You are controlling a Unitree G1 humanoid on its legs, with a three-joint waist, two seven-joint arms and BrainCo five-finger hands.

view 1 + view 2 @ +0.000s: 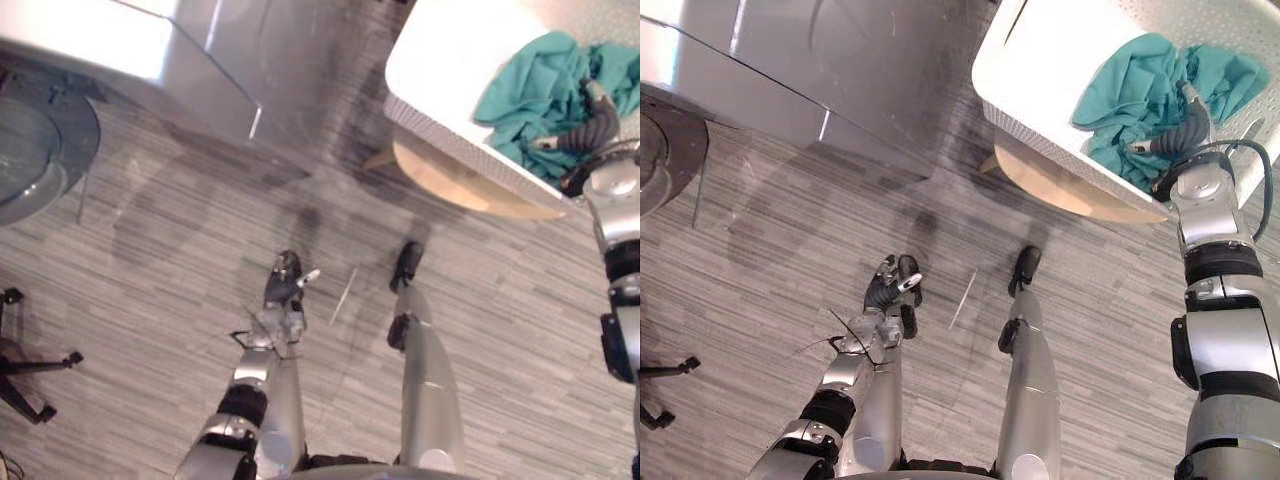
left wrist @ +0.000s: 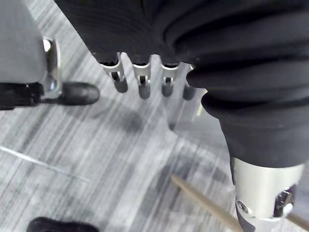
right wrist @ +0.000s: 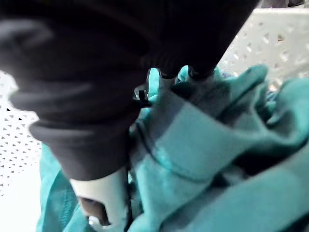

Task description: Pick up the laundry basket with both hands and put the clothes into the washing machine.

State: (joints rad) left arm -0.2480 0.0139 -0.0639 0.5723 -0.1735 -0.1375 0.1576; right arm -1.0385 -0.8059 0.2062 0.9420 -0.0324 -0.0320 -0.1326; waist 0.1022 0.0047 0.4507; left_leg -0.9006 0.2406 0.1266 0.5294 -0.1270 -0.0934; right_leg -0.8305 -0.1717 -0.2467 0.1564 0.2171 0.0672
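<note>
1. The laundry basket (image 1: 1040, 80), white with small holes in its walls, is sitting on a round wooden tabletop (image 1: 470, 190) at the robot's front right.
2. The clothes (image 1: 1130, 90), a crumpled teal heap, are lying inside the basket against its near wall.
3. The right hand (image 1: 1185, 125) is reaching over the basket's near rim and pressing down into the teal cloth. Its fingers are sinking in among the folds, and they are spread, not pinching.
4. The left hand (image 1: 892, 283) is hanging low over the grey striped floor (image 1: 150, 300), well apart from the basket. In its wrist view its fingers (image 2: 144, 84) are lying loose in a row, gripping nothing.
5. The washing machine (image 1: 230, 70), a pale grey box, is standing across the floor to the left of the basket, with a gap of floor between them. A round dark glass door (image 1: 30, 160) is showing at its left side.
6. The black wheeled base of a chair (image 1: 25, 375) is standing on the floor at the far left.
</note>
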